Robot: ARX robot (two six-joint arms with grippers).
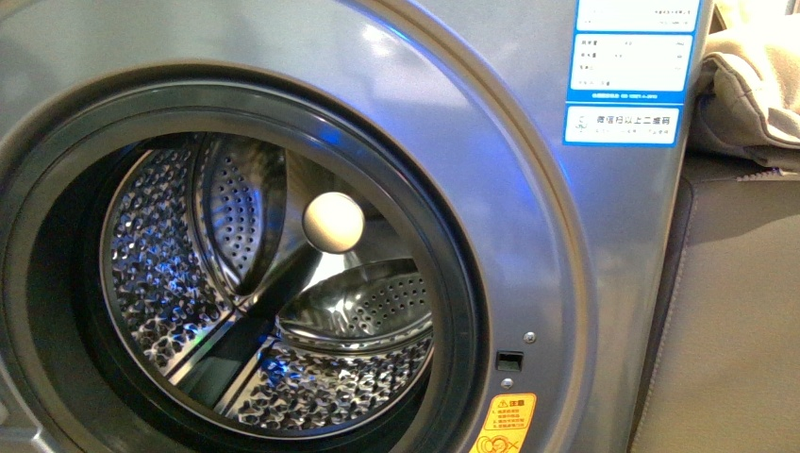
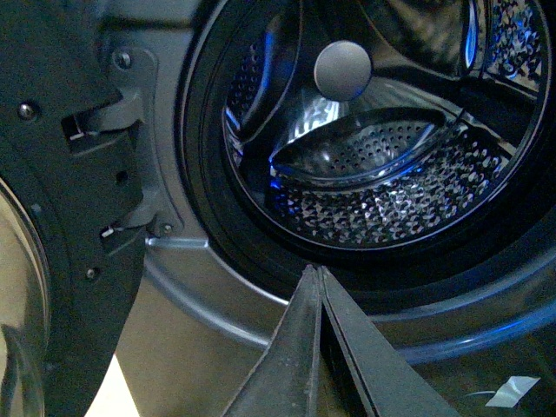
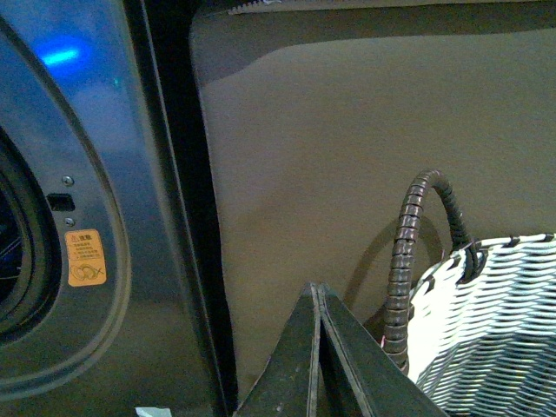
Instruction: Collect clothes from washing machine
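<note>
The grey washing machine [image 1: 528,217] fills the front view, its round black-rimmed porthole [image 1: 462,283] open onto the perforated steel drum [image 1: 160,264]. No clothes show in the drum in any view. In the left wrist view my left gripper [image 2: 314,271] is shut with nothing between its fingers, just outside the lower rim of the porthole [image 2: 208,217]. My right gripper [image 3: 317,288] is also shut and empty, off to the side of the machine [image 3: 104,156], in front of a brown panel. Neither arm appears in the front view.
The machine's open door [image 2: 52,261] hangs beside the porthole in the left wrist view. A woven grey-and-white basket [image 3: 486,321] with a ribbed dark handle [image 3: 401,261] stands close to my right gripper. Beige cushions [image 1: 755,85] lie beyond the machine. A brown panel [image 3: 365,139] stands alongside it.
</note>
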